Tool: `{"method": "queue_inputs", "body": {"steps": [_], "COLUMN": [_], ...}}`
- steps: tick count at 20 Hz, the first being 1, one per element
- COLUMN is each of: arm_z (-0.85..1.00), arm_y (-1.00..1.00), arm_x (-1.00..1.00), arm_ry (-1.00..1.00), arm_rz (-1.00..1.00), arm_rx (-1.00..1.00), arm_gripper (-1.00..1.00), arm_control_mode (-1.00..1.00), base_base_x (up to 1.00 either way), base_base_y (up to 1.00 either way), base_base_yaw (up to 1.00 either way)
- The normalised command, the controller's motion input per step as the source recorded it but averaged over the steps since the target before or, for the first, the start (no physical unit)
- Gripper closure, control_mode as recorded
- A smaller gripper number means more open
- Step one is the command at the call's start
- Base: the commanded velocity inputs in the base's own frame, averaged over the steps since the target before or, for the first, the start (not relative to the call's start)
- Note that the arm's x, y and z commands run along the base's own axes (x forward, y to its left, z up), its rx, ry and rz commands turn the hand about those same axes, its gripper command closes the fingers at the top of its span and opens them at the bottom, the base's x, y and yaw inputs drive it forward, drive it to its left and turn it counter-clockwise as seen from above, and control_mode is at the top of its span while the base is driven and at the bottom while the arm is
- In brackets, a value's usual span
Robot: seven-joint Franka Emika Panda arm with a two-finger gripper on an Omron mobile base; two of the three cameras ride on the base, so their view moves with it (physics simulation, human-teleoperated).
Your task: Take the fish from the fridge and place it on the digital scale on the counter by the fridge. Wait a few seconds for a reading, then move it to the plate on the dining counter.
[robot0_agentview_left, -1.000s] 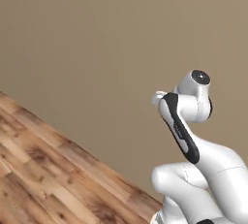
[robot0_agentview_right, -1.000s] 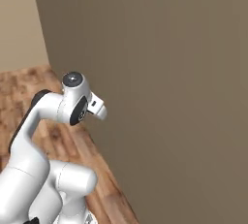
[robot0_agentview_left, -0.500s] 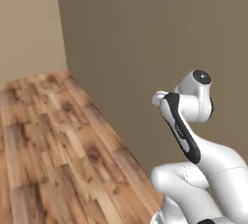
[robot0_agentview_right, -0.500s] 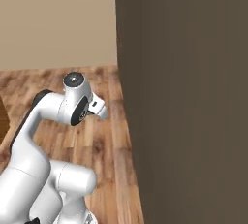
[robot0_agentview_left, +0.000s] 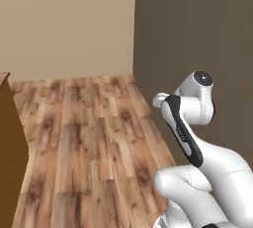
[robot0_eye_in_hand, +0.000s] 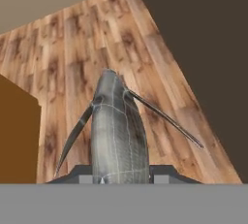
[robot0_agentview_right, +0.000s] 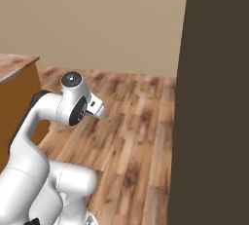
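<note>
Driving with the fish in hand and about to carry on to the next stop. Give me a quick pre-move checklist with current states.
1. Grey scaled fish between the gripper tips: ok, shut on it.
2. Fish hanging free above the wood plank floor: ok.
3. Arm folded close over the base: ok.
4. Dark brown wall close on the right: not ok, keep clearance.
5. Orange wooden cabinet at the left: ok, apart.
6. Scale or plate in sight: no.

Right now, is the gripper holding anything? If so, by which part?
Yes. In the hand view the gripper is shut on the fish, clamped at the end of its grey body nearest the camera; the rest juts out over the wooden floor.
</note>
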Motion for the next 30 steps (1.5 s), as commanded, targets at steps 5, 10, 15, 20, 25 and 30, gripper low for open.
{"method": "queue_inputs", "body": {"steps": [5, 10, 15, 20, 25, 30], "arm_z": [0.00, 0.00, 0.00, 0.00, 0.00, 0.00], "arm_y": [0.00, 0.00, 0.00, 0.00, 0.00, 0.00], "arm_x": [0.00, 0.00, 0.00, 0.00, 0.00, 0.00], "arm_ry": [0.00, 0.00, 0.00, 0.00, 0.00, 0.00], "arm_rz": [0.00, 0.00, 0.00, 0.00, 0.00, 0.00], "arm_rx": [0.00, 0.00, 0.00, 0.00, 0.00, 0.00], "arm_gripper": [1.00, 1.00, 1.00, 1.00, 1.00, 1.00], "arm_control_mode": [1.00, 1.00, 1.00, 1.00, 1.00, 1.00], "base_base_x": [1.00, 1.00, 1.00, 1.00, 1.00, 1.00], "base_base_y": [-0.21, -0.26, -0.31, -0.34, -0.36, -0.40], "base_base_yaw": [0.37, 0.37, 0.38, 0.38, 0.38, 0.39]}}
